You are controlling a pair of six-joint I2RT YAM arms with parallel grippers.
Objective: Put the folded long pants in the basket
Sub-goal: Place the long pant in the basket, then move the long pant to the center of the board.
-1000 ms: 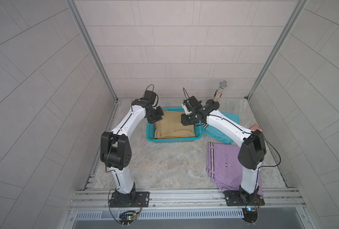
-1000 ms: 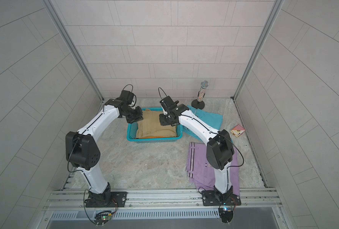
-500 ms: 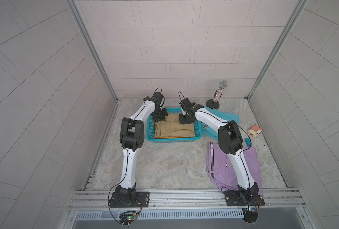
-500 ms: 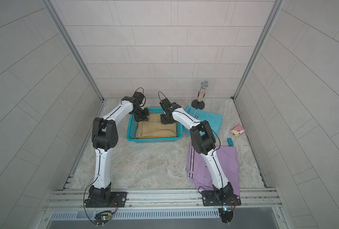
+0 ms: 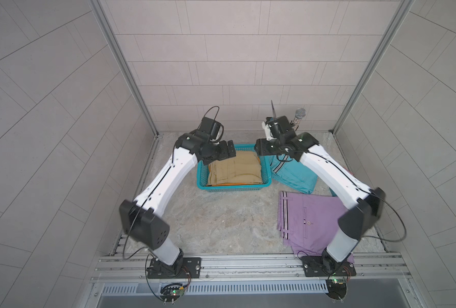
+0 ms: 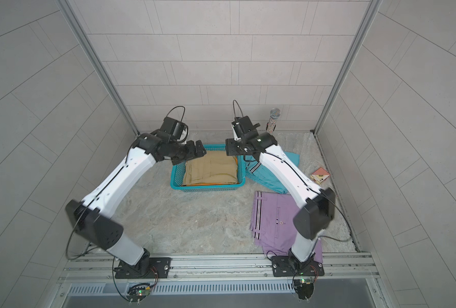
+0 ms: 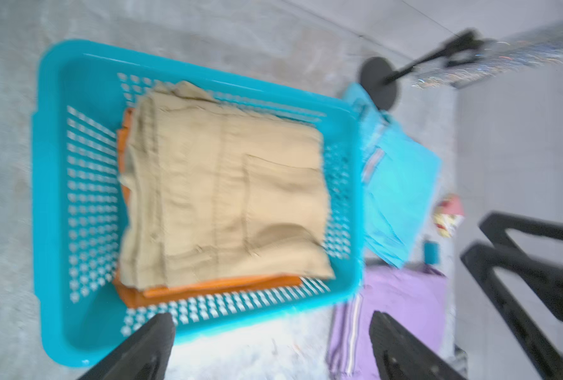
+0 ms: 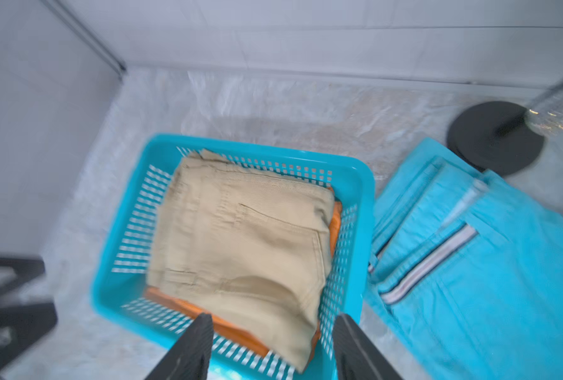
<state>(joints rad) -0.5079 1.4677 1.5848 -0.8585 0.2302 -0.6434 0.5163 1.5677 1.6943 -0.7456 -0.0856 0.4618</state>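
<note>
A rectangular turquoise plastic basket with perforated sides [image 5: 233, 187] is seen at the back of the stone-patterned table [image 5: 221, 221]. In it a folded khaki-tan pair of long pants [image 5: 235, 170] is stacked on a folded orange pair [image 7: 224, 284], of which only a thin edge is exposed. Just beside the basket a folded turquoise pair with striped trim [image 5: 295, 177] is laid, and nearer the arm bases a folded lilac pair with striped trim [image 5: 309, 218]. Both are partly covered by the right arm [image 5: 328, 170]. A glittery microphone on a black round stand [image 6: 272, 123] is placed by the back wall, and a small pink card [image 6: 319, 176] near the right wall. Both wrist views are blurred. The left gripper [image 7: 270, 320] is spread wide and the right gripper [image 8: 273, 319] parted, each empty. Half a second earlier both were lowered at the khaki cloth's far edge; now they are raised above the basket's far corners.
</note>
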